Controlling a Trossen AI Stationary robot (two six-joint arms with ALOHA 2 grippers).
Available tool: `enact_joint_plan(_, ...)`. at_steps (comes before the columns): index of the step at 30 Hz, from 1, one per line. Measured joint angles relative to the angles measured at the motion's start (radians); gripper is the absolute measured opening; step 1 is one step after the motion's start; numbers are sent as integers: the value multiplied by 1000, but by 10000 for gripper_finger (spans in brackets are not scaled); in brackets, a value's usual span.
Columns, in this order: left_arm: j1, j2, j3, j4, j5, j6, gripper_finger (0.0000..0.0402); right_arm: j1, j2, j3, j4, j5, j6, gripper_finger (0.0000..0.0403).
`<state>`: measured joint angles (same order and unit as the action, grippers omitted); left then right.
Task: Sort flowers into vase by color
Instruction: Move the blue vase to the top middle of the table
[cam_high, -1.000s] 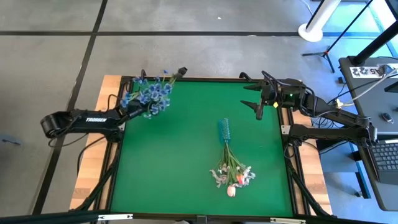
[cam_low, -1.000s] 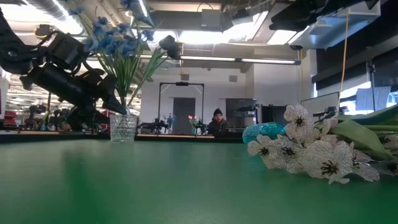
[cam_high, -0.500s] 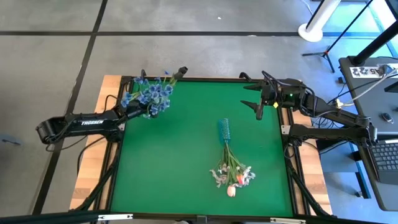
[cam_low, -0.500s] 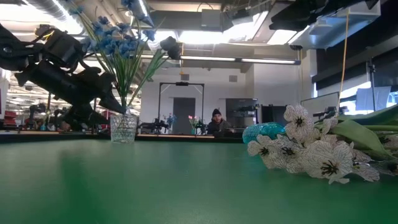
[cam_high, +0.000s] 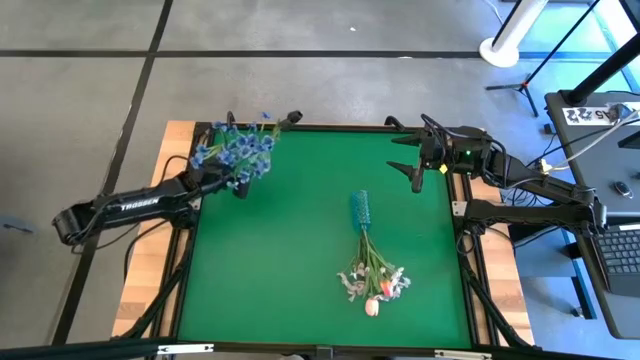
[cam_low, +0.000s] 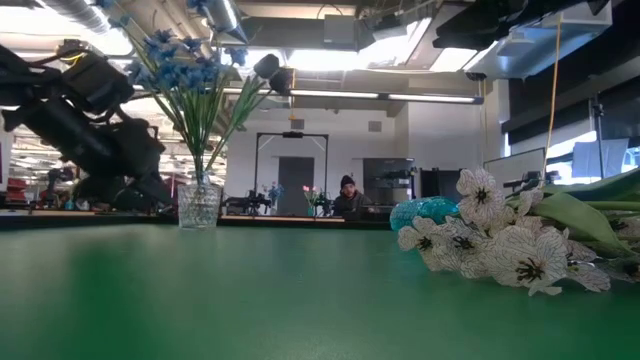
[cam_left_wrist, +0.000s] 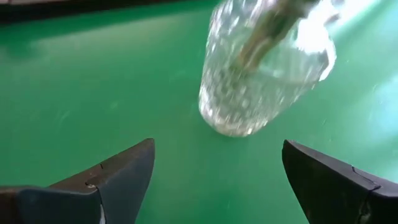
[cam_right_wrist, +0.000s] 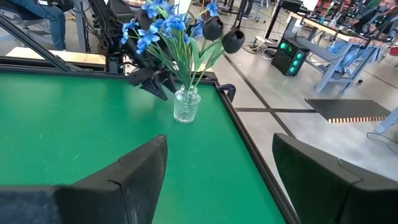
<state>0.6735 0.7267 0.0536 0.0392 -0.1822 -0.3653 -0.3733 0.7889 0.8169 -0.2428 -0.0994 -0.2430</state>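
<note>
In the upper left of the high view we see the glass vase with blue flowers and two dark buds. The left gripper sits just beside it, fingers spread, holding nothing. The white and pink flowers lie lower right of centre on the green table, perhaps with something teal at the stems. The right gripper, upper right, is spread too.

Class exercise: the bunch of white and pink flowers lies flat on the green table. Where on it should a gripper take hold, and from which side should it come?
Grip the green stems, between the blossoms and the teal vase. Come straight down from above, fingers set across the stems: they lie flat and are narrow there, while the blossoms spread wide and look easy to crush. The open right gripper is probably nearer.
</note>
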Motion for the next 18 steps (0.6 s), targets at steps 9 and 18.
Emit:
enact_joint_plan(9, -41, -80, 0, -45, 258, -176, 344, 1, 18, 0, -87, 0, -79, 289)
enact_joint_plan(18, -359, -80, 1, -132, 263, -349, 308, 1, 138, -1, -197, -78, -130, 289)
